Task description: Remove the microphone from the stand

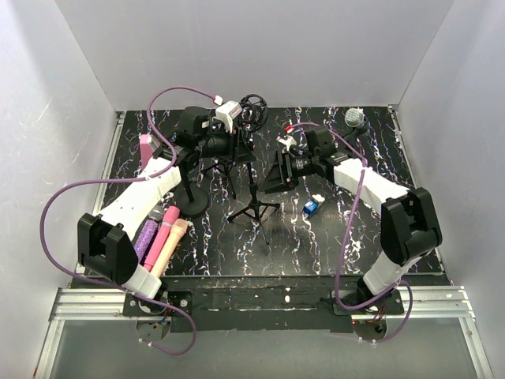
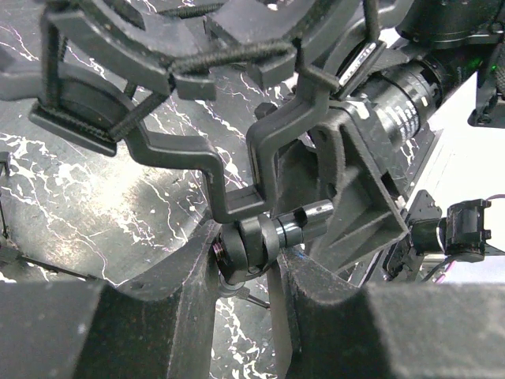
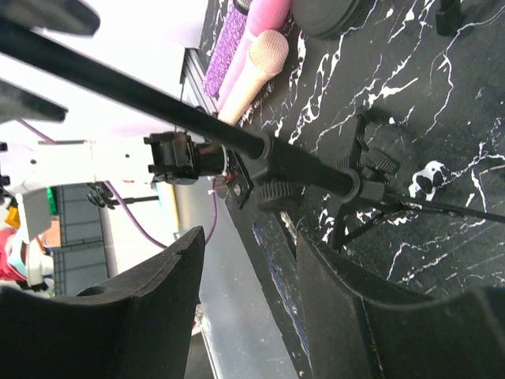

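A black tripod stand (image 1: pixel 252 207) stands mid-table with a ring-shaped shock mount (image 1: pixel 253 106) on top. The ring looks empty, with no microphone in it that I can see. In the left wrist view the mount (image 2: pixel 158 55) fills the top. My left gripper (image 2: pixel 248 272) is shut on the swivel joint (image 2: pixel 256 241) under the mount, and also shows in the top view (image 1: pixel 237 150). My right gripper (image 1: pixel 274 174) is open beside the stand's pole. In the right wrist view its open jaws (image 3: pixel 248 260) sit just short of the pole (image 3: pixel 237 138), holding nothing.
Purple, pink and peach microphones (image 1: pixel 162 237) lie side by side at the front left, also in the right wrist view (image 3: pixel 256 67). A silver-headed microphone (image 1: pixel 353 118) lies at the back right. A round-base stand (image 1: pixel 192 201) is left of the tripod. A small blue object (image 1: pixel 312 207) lies to its right.
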Controlling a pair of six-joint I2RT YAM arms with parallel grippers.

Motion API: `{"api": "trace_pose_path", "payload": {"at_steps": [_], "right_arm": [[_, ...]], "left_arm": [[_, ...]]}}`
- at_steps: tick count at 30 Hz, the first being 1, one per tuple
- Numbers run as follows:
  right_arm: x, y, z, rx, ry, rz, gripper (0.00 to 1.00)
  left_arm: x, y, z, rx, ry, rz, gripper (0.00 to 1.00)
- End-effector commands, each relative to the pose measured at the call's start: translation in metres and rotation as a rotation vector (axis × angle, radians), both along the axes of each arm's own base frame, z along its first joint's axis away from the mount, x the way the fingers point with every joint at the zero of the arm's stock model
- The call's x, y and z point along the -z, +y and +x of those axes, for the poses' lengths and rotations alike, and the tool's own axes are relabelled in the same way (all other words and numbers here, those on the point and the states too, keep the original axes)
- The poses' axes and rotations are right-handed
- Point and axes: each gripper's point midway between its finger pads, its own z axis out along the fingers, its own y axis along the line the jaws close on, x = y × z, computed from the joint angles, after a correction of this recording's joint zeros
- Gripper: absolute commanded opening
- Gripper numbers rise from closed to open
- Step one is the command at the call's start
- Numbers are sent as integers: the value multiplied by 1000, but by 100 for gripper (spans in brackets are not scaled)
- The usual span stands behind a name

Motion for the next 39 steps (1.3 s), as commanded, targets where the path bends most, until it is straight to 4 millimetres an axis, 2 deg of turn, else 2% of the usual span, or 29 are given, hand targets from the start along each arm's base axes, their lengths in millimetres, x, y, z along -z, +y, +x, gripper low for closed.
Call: {"api": "trace_pose_path", "payload": {"at_steps": [1, 8, 12, 17, 18, 20, 21, 25, 28, 35, 36, 39], "right_arm": [[-16, 10, 22, 31, -31, 35, 57], [-6, 15, 33, 33, -14, 24, 50], [-2, 16, 32, 22, -8, 28, 40], [0, 15, 29, 14, -12, 35, 37], [-1, 16, 28, 6, -22, 41, 34], [-4, 17, 26, -27, -90, 56, 19], [-7, 18, 25, -42, -134, 62, 16], [-10, 9, 23, -76, -431, -4, 2], [-14, 6, 24, -100, -740, -68, 1], [-39, 8, 46, -142, -1693, -197, 1], [-49, 10, 48, -138, -1832, -201, 1], [-62, 12, 41, -254, -2297, -221, 1]], "left_arm": [[-24, 4, -6, 4, -63, -26, 0], [-25, 4, -6, 6, -67, -26, 0], [-25, 5, -5, 7, -65, -25, 0], [-25, 5, -4, 6, -64, -26, 0], [-24, 4, -4, 6, -62, -25, 0], [-23, 4, -4, 6, -61, -23, 0], [-24, 5, -3, 5, -62, -23, 0], [-24, 5, -4, 5, -63, -21, 0], [-25, 6, -5, 8, -66, -19, 0], [-26, 5, -6, 19, -65, -17, 0], [-27, 5, -5, 21, -67, -18, 0], [-29, 4, -5, 27, -71, -22, 0]]}}
